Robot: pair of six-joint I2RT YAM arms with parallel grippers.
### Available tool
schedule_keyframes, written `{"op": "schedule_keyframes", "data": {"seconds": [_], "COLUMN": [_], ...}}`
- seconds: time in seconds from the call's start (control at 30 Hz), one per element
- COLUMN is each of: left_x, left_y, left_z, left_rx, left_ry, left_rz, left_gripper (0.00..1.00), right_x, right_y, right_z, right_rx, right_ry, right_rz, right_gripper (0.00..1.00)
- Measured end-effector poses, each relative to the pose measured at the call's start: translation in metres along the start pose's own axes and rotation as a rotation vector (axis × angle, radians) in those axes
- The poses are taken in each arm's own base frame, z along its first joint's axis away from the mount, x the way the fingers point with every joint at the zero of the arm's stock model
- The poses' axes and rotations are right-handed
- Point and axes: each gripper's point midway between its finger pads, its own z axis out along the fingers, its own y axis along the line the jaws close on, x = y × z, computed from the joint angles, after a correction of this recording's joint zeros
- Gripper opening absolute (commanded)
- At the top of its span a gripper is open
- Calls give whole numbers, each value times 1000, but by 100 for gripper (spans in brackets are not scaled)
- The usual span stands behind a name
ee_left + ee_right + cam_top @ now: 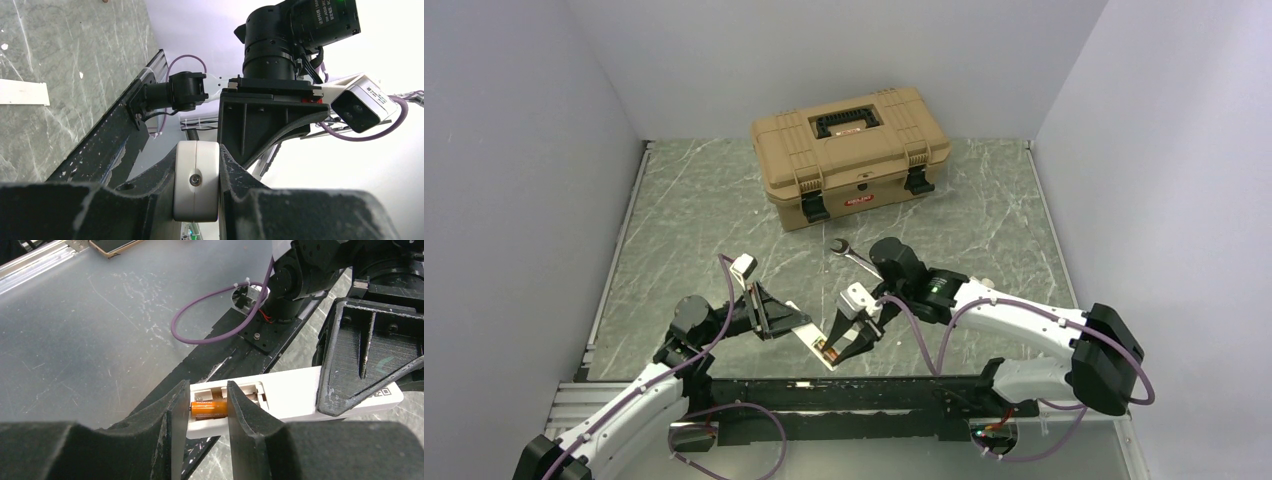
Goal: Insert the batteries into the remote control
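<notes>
White plastic bar, the remote control [295,395], is held at about 6 o'clock above the table [704,200], close to the arm bases. It looks lifted off the stone, with its long axis running 10 o'clock to 4 o'clock. The recess faces up, presumably so cells can drop in from above. The left gripper [196,180] is clamped hard on the 10 o'clock end; I judge it serves as a vice and keeps the bay clear. At the 4 o'clock end an orange battery [210,409] lies along the recess, in the gap of the right gripper [208,397], whose jaws stand partly parted, one on each side. I can't tell whether they pinch the cell or only straddle it; the fingers hide one of its ends and the contacts. The neighbouring bay looks bare but is half masked. No second battery is in sight. The wrench [849,253] lies at 1 o'clock of the remote, its handle running under the right arm. A tan toolbox [851,155] stands at 12 o'clock with its latches down. In the left wrist view a flat white strip [22,92] lies at 9 o'clock, cut off by the frame edge. It may be the battery cover; unclear.
</notes>
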Motion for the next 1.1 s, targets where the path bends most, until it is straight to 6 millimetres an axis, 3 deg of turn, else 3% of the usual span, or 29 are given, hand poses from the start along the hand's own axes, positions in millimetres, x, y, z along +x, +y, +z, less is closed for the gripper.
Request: {"op": "schedule_keyframes", "data": {"seconds": [1.1], "left_x": [-3], "left_y": [4], "left_z": [0], "left_rx": [1], "left_ry": [-13], "left_rz": [-15], "left_gripper": [0], "right_x": [6], "right_y": [-9], "right_z": [5], "right_rx": [-46], "right_ry": [12], "right_rz": [27], "right_gripper": [33]}}
